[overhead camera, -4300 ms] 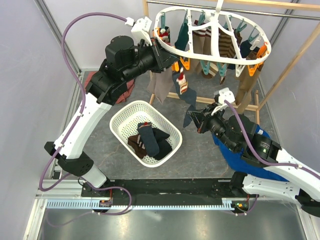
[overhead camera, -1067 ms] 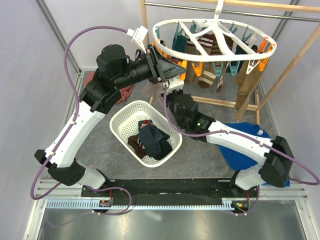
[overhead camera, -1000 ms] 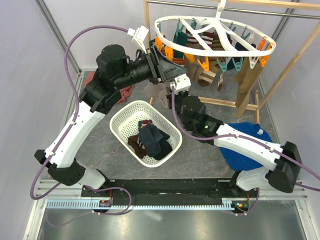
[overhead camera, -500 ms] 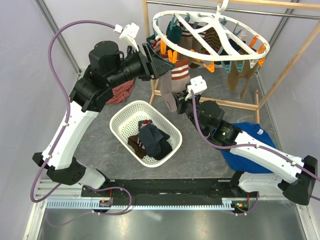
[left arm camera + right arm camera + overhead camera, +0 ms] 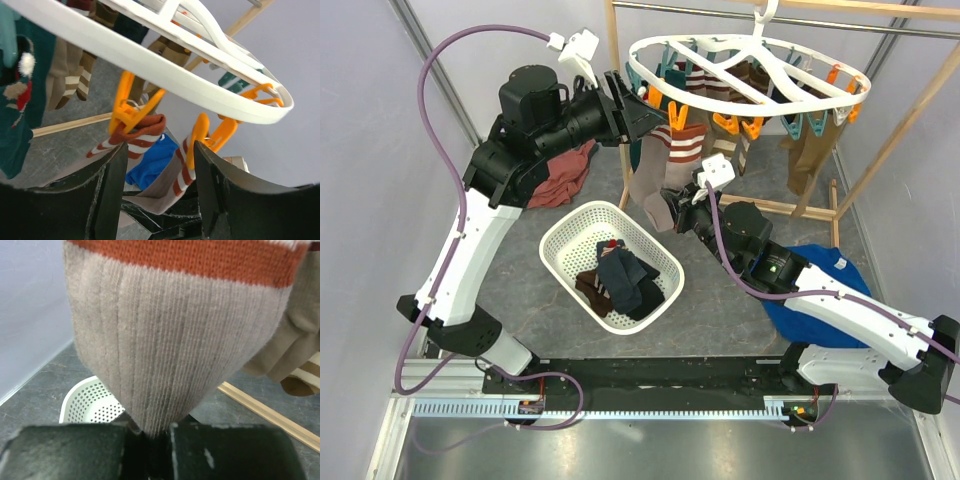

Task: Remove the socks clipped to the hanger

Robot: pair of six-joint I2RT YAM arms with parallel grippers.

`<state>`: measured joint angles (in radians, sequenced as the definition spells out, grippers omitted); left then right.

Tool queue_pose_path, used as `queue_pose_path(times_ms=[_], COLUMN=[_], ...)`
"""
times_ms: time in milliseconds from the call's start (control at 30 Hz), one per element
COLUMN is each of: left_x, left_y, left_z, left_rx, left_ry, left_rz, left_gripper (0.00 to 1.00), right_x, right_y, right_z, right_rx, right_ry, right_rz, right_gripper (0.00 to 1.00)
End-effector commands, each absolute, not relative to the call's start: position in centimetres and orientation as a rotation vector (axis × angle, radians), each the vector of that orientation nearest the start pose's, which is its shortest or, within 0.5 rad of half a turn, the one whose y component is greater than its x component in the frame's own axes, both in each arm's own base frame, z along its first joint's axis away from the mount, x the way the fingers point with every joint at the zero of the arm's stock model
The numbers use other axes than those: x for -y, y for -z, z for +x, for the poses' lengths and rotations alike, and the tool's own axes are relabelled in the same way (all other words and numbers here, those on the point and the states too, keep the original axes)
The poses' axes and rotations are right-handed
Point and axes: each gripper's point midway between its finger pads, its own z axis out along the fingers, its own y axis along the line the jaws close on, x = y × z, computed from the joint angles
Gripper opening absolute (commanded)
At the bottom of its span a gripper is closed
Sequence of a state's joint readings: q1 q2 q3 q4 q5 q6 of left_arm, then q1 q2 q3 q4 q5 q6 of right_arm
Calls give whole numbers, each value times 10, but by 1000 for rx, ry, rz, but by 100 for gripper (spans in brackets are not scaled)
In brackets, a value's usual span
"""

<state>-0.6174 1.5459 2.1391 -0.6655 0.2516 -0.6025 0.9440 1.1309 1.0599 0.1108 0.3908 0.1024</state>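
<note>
The white oval hanger (image 5: 770,105) hangs from the rail with several socks on orange and teal clips. A grey-brown sock (image 5: 655,175) with a red-white striped cuff hangs at the hanger's left end from two orange clips (image 5: 127,107). My left gripper (image 5: 653,115) is open at that rim, its fingers (image 5: 112,192) on either side of the striped cuff (image 5: 150,137) and the clips. Lower down, my right gripper (image 5: 672,205) is shut on the sock's lower end (image 5: 170,355), which rises taut in the right wrist view.
A white perforated basket (image 5: 560,240) with several socks in it stands on the floor below the left gripper. A rust-red garment (image 5: 560,180) lies at back left, a blue cloth (image 5: 820,270) at right. The wooden frame's post (image 5: 618,120) stands just behind the clipped sock.
The hanger has swung and turned. My left gripper has barely moved and opened about halfway. My right gripper has moved left to the sock's end.
</note>
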Motion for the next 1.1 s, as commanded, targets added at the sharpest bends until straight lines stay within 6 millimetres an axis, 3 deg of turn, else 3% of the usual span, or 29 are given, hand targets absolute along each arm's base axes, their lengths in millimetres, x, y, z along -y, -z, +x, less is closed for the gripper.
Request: queue_pose_path(times_ms=[0,200,733,833,933,967,1067], left_x=[302,310,314,312,311,311,312], left_y=[-537,-548,-548,-549,-551,-551,-551], left_z=[290,284,297,299,301,302,303], left_rx=[-1653,-1608,-1596,-1594,-1592,-1592,-1595], left_ry=[1146,1201,1173,1161,1153,1155,1159], left_rz=[366,418,408,396,380,377,367], left_gripper=[63,63,63,56,33,20,2], right_x=[-282,-282,-285,-286,-288,-288,-289], right_y=[-375,-375,-378,-378,-375,-375,-370], right_z=[279,282,285,285,285,285,285], right_rx=[-1497,-1498,-1493,-1494,-1498,-1498,-1507], right_ry=[-587,-579,-584,-588,-590,-588,-584], right_rz=[-303,-298,-293,-296,-306,-306,-317], right_gripper=[0,0,0,0,0,0,0])
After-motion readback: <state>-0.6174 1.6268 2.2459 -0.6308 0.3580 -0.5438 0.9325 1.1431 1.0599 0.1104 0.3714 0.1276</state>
